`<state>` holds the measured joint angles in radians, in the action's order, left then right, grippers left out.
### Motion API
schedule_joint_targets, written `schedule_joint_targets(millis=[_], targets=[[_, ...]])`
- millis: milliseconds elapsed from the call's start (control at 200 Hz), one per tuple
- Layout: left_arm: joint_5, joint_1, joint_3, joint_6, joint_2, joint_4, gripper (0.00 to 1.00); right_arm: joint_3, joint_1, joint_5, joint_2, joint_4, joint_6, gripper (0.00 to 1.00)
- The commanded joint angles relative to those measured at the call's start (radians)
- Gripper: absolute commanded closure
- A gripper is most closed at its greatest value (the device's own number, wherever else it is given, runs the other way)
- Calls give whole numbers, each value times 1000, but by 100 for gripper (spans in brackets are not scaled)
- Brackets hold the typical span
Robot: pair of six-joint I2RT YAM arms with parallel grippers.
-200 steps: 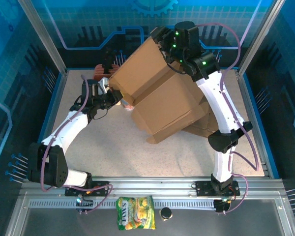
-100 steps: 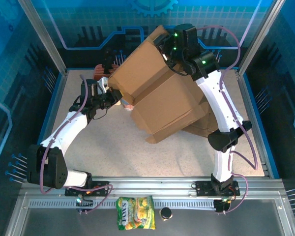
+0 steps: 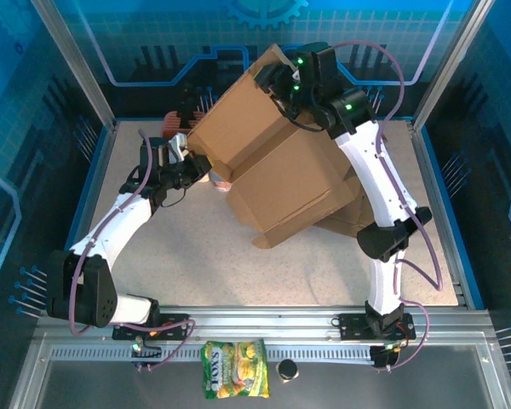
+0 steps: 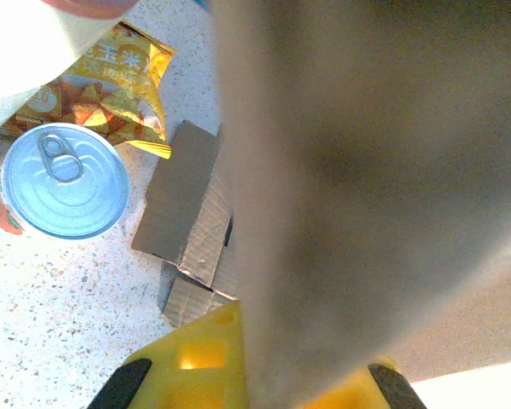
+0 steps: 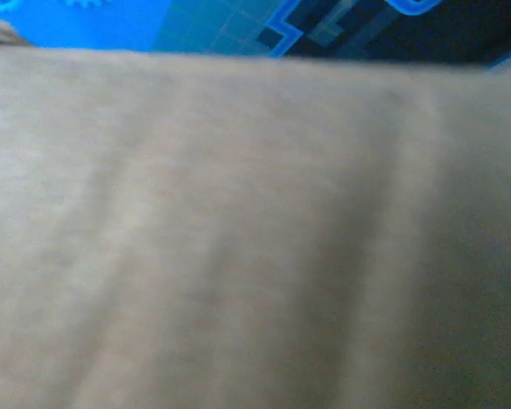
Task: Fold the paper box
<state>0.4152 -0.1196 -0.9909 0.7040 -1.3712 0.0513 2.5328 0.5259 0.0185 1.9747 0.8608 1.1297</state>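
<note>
Left wrist, can [image 4: 64, 181] beside snack packet [image 4: 111, 85], blurred box [image 4: 349, 170]

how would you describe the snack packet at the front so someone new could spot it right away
Start at the big brown paper box in the middle of the table, then come straight down to the metal rail along the near edge. The snack packet lies flat against its near side, glossy green and yellow, unlike the small dark round object beside it.

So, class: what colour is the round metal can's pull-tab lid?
The can's lid is pale silvery blue; left wrist view shows it best.
</note>
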Motion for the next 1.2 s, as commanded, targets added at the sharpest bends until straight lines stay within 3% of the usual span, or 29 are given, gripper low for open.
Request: schedule_joint_targets(millis=[0,120,260,530,770,1046,1196], targets=[[16,1,-31,-14,1,19,100,-11,-68,158,-99,-86,-193,41],[20,2,-40,-12,-16,18,100,-19,-196,370,-144,-143,-306,41],[26,2,-63,-19,-41,29,100,-84,-349,612,-188,-283,-278,41],[47,1,-96,-27,-85,23,100,-146,-539,753,-126,-308,-319,45],[94,1,-110,-41,-122,14,100,41,-531,934,90,-260,-409,46],[130,1,-127,-49,-152,13,100,24,-499,1071,145,-345,-387,43],[136,1,-135,-48,-163,11,100,-25,-475,1079,132,-308,-434,43]])
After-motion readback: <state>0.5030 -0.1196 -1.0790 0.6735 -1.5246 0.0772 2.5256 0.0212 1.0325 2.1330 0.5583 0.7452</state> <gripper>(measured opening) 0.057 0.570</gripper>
